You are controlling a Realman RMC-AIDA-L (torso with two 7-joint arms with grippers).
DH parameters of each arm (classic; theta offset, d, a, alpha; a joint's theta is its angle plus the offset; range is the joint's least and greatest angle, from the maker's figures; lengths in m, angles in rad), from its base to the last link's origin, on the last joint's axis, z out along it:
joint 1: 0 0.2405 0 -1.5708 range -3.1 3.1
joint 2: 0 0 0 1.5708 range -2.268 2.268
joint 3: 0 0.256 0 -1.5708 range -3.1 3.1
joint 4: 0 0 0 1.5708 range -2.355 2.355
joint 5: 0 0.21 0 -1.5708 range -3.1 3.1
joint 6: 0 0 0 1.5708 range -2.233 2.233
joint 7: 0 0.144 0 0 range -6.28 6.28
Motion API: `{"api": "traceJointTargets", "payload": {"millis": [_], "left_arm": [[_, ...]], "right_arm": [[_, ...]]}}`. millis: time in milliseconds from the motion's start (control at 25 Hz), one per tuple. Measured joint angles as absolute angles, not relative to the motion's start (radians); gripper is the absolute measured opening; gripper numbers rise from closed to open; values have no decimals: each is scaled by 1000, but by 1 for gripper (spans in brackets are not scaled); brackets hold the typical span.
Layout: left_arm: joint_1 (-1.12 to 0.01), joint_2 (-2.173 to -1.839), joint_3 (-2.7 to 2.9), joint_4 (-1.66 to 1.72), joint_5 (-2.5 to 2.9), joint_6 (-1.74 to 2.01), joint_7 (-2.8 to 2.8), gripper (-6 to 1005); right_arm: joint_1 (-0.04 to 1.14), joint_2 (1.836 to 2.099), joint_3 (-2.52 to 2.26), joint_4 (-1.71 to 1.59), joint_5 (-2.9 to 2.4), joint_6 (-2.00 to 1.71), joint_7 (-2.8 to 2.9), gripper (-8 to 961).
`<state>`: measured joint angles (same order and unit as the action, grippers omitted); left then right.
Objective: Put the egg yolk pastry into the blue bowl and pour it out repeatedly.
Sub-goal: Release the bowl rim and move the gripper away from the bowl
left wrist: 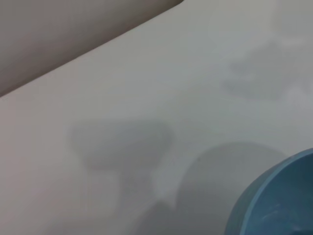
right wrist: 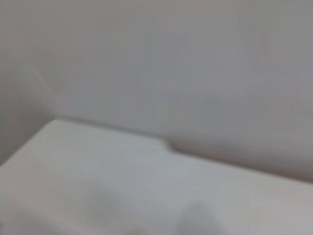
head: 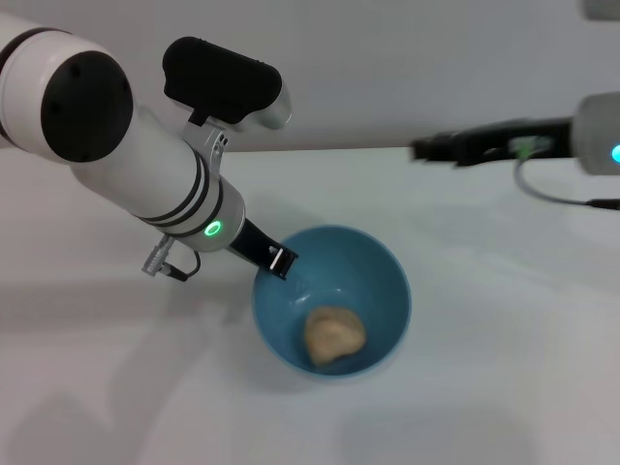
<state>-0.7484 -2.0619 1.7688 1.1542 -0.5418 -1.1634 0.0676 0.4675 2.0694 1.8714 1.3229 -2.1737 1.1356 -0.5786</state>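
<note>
Item: egg yolk pastry (head: 335, 334). One beige, lumpy ball, lying inside the blue bowl (head: 387, 281) on the floor of the basin, on the side away from my left end effector.

Item: blue bowl. Deep, glossy, upright on the white worktop (head: 484, 387). Its rim appears in the left wrist view too (left wrist: 274, 196).

Item: left end effector (head: 276, 260). At the bowl's near rim, its dark tip over the lip; it looks pinched on the wall, one finger in and one out, but I cannot tell for certain that it is clamped.

Item: right end effector (head: 426, 148). Moving well beyond the bowl, above the far edge of the worktop; whether its fingers are apart or together I cannot tell.

Handling note, judged: pastry is in, so the pour comes next. A firm rim grip matters, as the glossy wall may slip. Tip the bowl away from my grip, slowly, so the ball rolls over the far lip and stays on the worktop. Keep the lift low to limit bouncing.
</note>
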Motion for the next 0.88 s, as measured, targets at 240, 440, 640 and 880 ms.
{"api": "traceJointTargets", "payload": {"millis": [240,440,640,880], "left_arm": [[-753,-2066,1787,1152,-542,-1194,68,2],[-777,-2068,1805,1146,-542,-1223,65,3],[-800,-2071,1842,1125,-565,-1204,61,22],[-823,-2072,1869,1056,-610,-1169,60,45]], "right_arm": [[324,2072,1882,1376,-2198,927,-575,334],[295,2072,1881,1362,-2198,883,-582,334],[295,2072,1882,1358,-2198,873,-583,334],[300,2071,1885,1358,-2198,865,-584,334]]}}
